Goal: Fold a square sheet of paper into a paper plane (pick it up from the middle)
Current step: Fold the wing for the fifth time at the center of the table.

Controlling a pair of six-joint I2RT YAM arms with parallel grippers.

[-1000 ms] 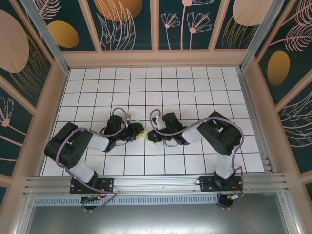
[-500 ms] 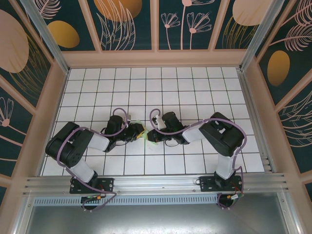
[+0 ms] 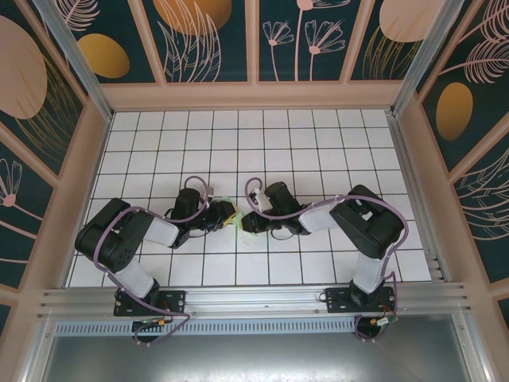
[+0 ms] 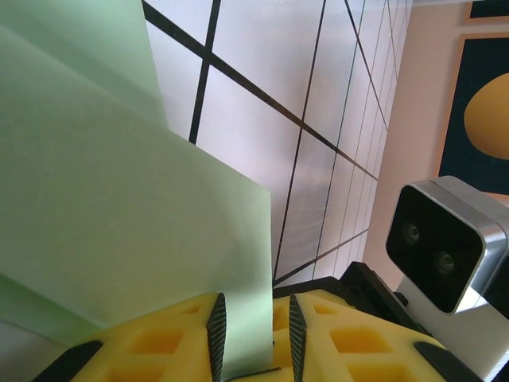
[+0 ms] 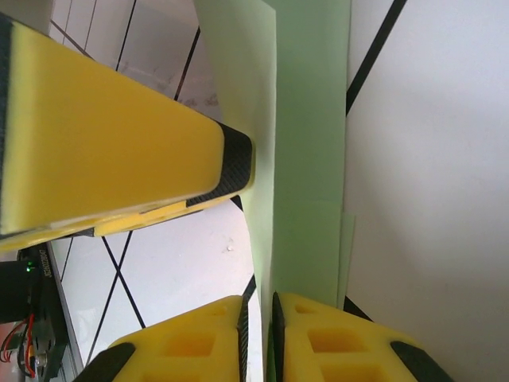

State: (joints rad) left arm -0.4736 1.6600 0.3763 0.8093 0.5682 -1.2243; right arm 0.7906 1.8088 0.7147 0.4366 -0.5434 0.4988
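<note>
The square sheet of paper (image 4: 119, 199) is pale mint green, folded into layers and standing up off the tiles. My left gripper (image 4: 253, 318) is part open around its lower edge; the paper lies against the left pad, with a sliver of room at the right pad. In the right wrist view the paper (image 5: 306, 159) runs down into my right gripper (image 5: 258, 314), whose jaws stand slightly open around its edge. The left gripper's yellow finger (image 5: 119, 143) touches the paper from the left. From above, both grippers (image 3: 231, 215) (image 3: 245, 219) meet tip to tip, with green paper (image 3: 246, 231) peeking out.
White grid tiles (image 3: 318, 143) stretch away behind the grippers. Wooden walls (image 3: 254, 95) and metal posts enclose the table on three sides. The right wrist's camera housing (image 4: 441, 243) sits close to my left fingers.
The right gripper's jaws have parted a little from fully shut. The right arm's elbow has drifted slightly right. The left gripper has stayed part open and in place.
</note>
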